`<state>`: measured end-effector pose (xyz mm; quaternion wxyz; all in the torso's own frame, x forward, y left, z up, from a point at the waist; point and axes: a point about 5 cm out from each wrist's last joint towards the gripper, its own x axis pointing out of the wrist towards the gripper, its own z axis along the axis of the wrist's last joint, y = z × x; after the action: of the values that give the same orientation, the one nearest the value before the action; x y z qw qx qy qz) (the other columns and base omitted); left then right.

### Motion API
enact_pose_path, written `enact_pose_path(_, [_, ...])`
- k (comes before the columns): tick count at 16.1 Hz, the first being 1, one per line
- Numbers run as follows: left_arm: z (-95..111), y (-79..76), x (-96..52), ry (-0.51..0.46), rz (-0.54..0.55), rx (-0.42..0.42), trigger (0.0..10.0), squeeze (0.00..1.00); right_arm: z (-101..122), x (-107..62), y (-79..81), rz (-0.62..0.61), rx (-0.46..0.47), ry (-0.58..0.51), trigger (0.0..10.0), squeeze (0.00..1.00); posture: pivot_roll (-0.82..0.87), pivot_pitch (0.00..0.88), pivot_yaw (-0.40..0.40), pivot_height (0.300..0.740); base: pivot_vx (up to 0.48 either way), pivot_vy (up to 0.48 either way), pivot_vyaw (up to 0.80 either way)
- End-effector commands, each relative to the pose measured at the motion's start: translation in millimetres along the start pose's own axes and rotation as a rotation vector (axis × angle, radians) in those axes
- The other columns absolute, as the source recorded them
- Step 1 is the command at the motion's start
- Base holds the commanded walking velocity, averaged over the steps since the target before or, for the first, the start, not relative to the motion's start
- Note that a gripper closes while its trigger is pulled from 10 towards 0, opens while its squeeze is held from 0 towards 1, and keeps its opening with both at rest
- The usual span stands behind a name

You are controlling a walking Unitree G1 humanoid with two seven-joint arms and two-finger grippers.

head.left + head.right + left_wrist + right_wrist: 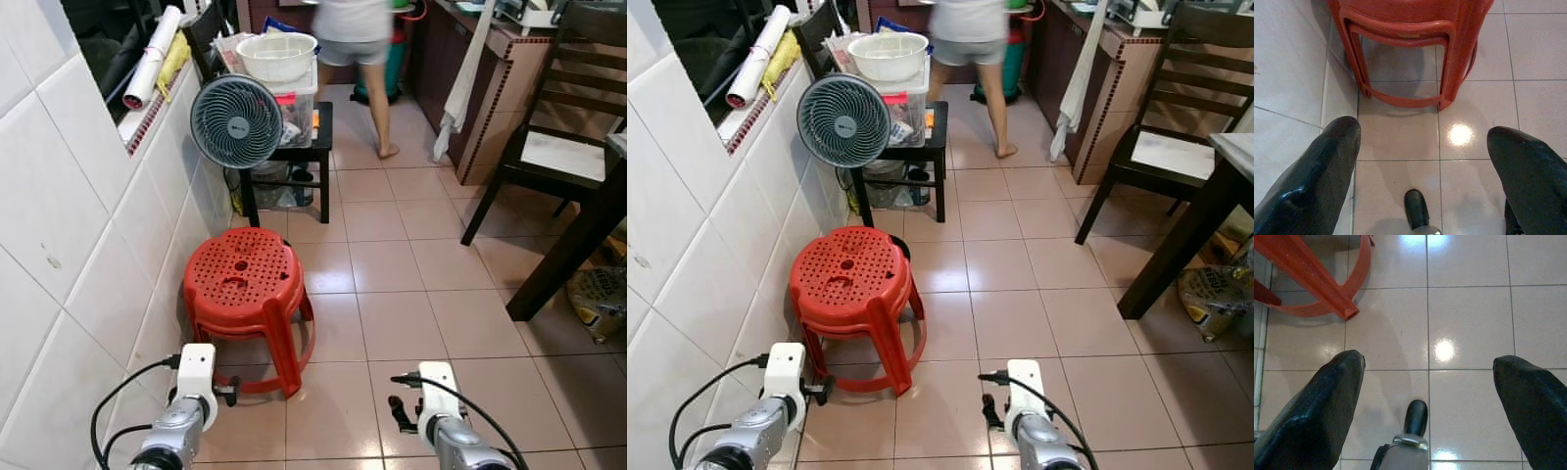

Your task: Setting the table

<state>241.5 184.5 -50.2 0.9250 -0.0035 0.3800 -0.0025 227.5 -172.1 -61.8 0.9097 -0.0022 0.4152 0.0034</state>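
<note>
Dark wooden table [573,250] stands beside glossy tiles, perforated red plastic stool [243,284].

A home kitchen passage is showing tiled floor [392,245] and walls [59,245], stacked red plastic stools [245,284], a table fan [236,121], dark dining chair [558,127] ahead of the jaws.

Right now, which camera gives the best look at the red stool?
The left eye view: the whole red stool by the tiled wall. The left wrist view catches its legs past the open left claw; the right wrist view, one foot.
</note>
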Motion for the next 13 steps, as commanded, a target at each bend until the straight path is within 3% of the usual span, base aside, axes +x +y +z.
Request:
enact_pose_path(1, [0, 3.4, -0.5, -0.002, -0.002, 0.008, 10.0, 0.00, 7, 1.1, 2.0, 0.009, 0.000, -0.017, 10.0, 0.00, -0.10, 0.000, 0.022, 0.740, 0.000, 0.000, 0.00])
enact_pose_path(4, [11, 6.6, 0.7, -0.038, -0.006, 0.057, 10.0, 0.00, 22, 2.8, 1.7, 0.010, 0.042, -0.063, 10.0, 0.00, -0.09, 0.000, 0.022, 0.740, 0.000, 0.000, 0.00])
enact_pose_path(7, [57, 13.5, 2.1, -0.212, -0.034, 0.053, 10.0, 0.00, 77, 3.8, 5.6, 0.061, 0.099, -0.245, 10.0, 0.00, -0.10, 0.000, 0.023, 0.740, 0.000, 0.000, 0.00])
enact_pose_path(9, [82, 13.2, 0.1, -0.329, -0.073, 0.046, 10.0, 0.00, 102, 1.1, 5.8, 0.091, 0.075, -0.336, 10.0, 0.00, -0.10, 0.000, 0.022, 0.740, 0.000, 0.000, 0.00])
enact_pose_path(10, [106, 10.4, -4.1, -0.451, -0.126, 0.028, 10.0, 0.00, 121, -2.4, 3.0, 0.118, 0.055, -0.401, 10.0, 0.00, -0.10, 0.000, 0.024, 0.740, 0.000, 0.000, 0.00])
enact_pose_path(13, [135, 11.5, -12.1, -0.571, -0.184, 0.041, 10.0, 0.00, 150, -11.1, -1.1, 0.173, -0.057, -0.503, 10.0, 0.00, -0.10, 0.000, 0.030, 0.740, 0.000, 0.000, 0.00])
